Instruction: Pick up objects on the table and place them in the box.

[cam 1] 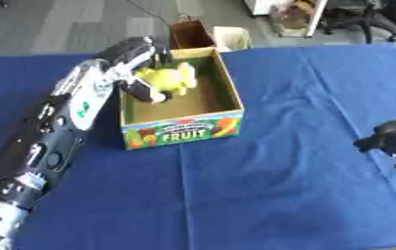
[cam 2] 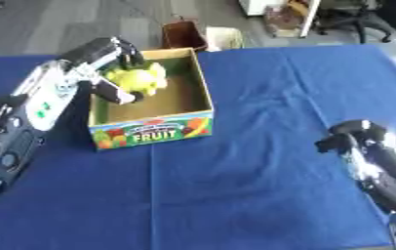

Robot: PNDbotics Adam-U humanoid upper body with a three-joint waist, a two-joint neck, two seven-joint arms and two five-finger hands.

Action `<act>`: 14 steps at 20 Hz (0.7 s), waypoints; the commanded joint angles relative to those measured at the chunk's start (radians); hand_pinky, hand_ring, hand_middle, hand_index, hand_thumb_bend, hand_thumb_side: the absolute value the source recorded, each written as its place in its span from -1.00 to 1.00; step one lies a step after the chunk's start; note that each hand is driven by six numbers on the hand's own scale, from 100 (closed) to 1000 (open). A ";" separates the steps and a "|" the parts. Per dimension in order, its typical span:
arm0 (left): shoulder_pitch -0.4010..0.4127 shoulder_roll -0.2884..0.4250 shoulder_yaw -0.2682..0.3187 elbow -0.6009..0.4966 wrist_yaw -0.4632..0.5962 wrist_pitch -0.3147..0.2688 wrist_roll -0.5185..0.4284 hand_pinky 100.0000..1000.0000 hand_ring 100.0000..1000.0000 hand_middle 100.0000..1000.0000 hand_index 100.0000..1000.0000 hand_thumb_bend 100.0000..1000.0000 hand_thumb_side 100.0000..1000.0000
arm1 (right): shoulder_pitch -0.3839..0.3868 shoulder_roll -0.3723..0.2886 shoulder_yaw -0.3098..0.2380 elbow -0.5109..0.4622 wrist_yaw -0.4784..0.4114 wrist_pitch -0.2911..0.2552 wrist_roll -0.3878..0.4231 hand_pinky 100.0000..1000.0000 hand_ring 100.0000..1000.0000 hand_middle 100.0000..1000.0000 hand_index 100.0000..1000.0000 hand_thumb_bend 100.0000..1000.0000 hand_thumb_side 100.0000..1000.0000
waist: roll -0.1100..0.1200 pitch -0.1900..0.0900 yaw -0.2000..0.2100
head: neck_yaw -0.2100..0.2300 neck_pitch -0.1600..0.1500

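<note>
- Your left hand [cam 1: 142, 73] is over the far-left part of the box [cam 1: 225, 85], fingers curled round a yellow-green object [cam 1: 169, 78] that sits just inside the walls.
- The object lies on the far side of your palm, toward the box's middle, already above the floor of the box.
- The next move is likely a release: the box floor is directly beneath the hand, so letting go should suffice.
- Your right hand [cam 2: 355, 139] rests well apart over the blue cloth [cam 1: 278, 185]; whether its fingers are spread, you cannot tell.
</note>
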 commanded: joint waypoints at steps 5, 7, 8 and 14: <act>0.005 0.054 0.026 -0.093 0.082 0.006 0.022 0.36 0.18 0.24 0.49 0.47 -0.61 | -0.008 -0.009 -0.004 -0.009 -0.003 0.002 0.003 0.22 -0.07 -0.25 0.20 -1.00 -0.47 | 0.003 -0.014 0.009 | -0.010 -0.011; 0.021 0.087 0.048 -0.132 0.111 0.028 0.029 0.36 0.17 0.22 0.49 0.41 -0.69 | -0.007 -0.010 -0.006 -0.009 -0.001 0.002 0.002 0.22 -0.07 -0.25 0.20 -1.00 -0.48 | 0.005 -0.014 0.013 | -0.016 -0.012; 0.030 0.104 0.058 -0.149 0.125 0.041 0.029 0.36 0.17 0.22 0.49 0.41 -0.69 | -0.006 -0.010 -0.008 -0.009 -0.001 0.002 0.001 0.22 -0.07 -0.25 0.20 -1.00 -0.48 | 0.006 -0.014 0.014 | -0.018 -0.012; 0.083 0.209 0.143 -0.169 0.168 0.131 0.059 0.32 0.12 0.20 0.48 0.34 -0.86 | 0.000 -0.014 -0.013 -0.007 0.006 0.004 -0.004 0.22 -0.07 -0.25 0.20 -1.00 -0.47 | 0.016 -0.017 0.027 | -0.032 -0.013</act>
